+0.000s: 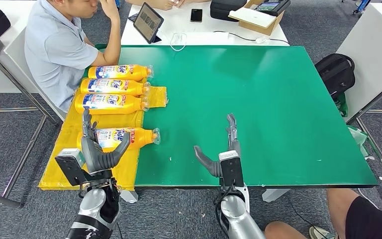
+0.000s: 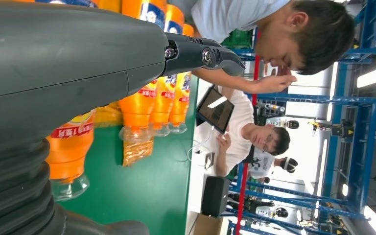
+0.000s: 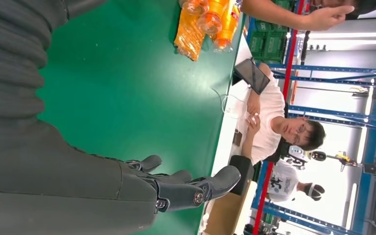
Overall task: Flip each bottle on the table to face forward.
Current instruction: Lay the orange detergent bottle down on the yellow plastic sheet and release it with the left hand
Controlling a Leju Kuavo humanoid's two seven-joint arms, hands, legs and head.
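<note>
We saw the left robot hand [image 1: 97, 149] at the near left of the green-topped bench [image 1: 258, 109], fingers spread and thumb out, over the near orange plastic bottle [image 1: 129, 136] but gripping nothing; whether it touched the bottle we could not tell. The right robot hand [image 1: 224, 152] rested open over bare green near the middle, holding nothing. We counted four orange bottles lying on their sides on yellow plastic sheeting [image 1: 74, 149]: three [image 1: 112, 87] side by side farther left, beside a seated person [image 1: 59, 50].
</note>
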